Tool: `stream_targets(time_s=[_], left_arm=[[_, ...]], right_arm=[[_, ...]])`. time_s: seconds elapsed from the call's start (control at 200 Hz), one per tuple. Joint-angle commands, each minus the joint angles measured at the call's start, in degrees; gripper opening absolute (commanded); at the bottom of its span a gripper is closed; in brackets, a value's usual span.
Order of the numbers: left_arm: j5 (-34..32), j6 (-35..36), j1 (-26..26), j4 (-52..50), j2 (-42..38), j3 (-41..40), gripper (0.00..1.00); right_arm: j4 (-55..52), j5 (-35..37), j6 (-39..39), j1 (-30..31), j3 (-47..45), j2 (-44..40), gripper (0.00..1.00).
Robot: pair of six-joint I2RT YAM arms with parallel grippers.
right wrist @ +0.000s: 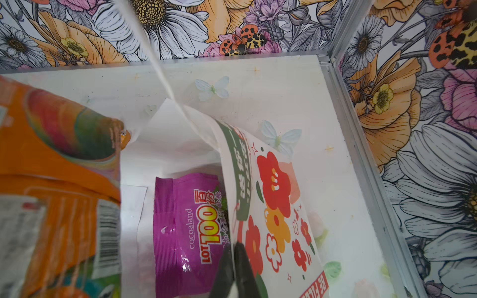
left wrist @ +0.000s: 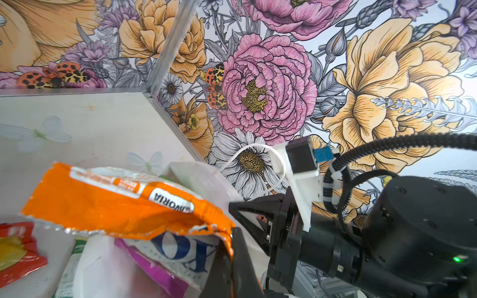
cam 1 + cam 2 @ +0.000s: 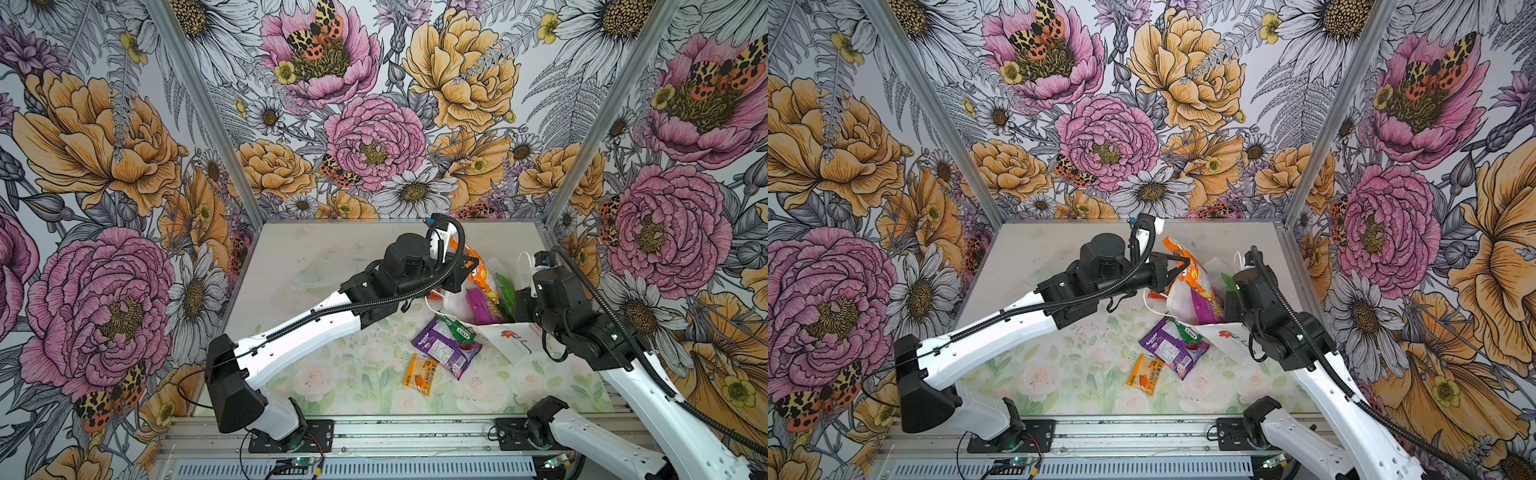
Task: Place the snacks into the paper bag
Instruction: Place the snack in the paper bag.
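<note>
Your left gripper [image 2: 233, 234] clamped on the orange packet [image 2: 116, 203] at the paper bag's [image 1: 273, 196] mouth, your right gripper [image 1: 233, 249] pinching the bag's wall, magenta pouch [image 1: 180, 227] inside, purple pouch [image 3: 446, 347] beside it on the table [image 3: 291, 257].

paper bag [image 3: 505, 343]: white, red rose print | orange packet [image 3: 480, 272] | magenta pouch [image 1: 180, 227] | purple pouch [image 3: 440, 347]

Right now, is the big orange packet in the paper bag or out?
Partly in: the left tool pinches the big orange packet, lower end in the paper bag, upper end above its rim.
</note>
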Motion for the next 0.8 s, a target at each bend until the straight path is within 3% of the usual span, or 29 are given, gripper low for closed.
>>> stream_targets(time_s=[0.0,0.385,0.796], left_arm=[[3.96,-1.16,-0.66,5.25,2.45,3.63,0.00],[6.63,-3.01,-4.04,6.16,9.92,7.38,0.00],[6.00,-0.44,-7.15,6.10,10.87,10.28,0.00]], right_arm=[[4.90,2.28,1.33,0.13,0.17,-2.12,0.00],[5.00,4.42,4.48,-2.25,-1.95,-4.98,0.00],[6.49,-8.25,5.34,-15.91,-2.17,-6.06,0.00]])
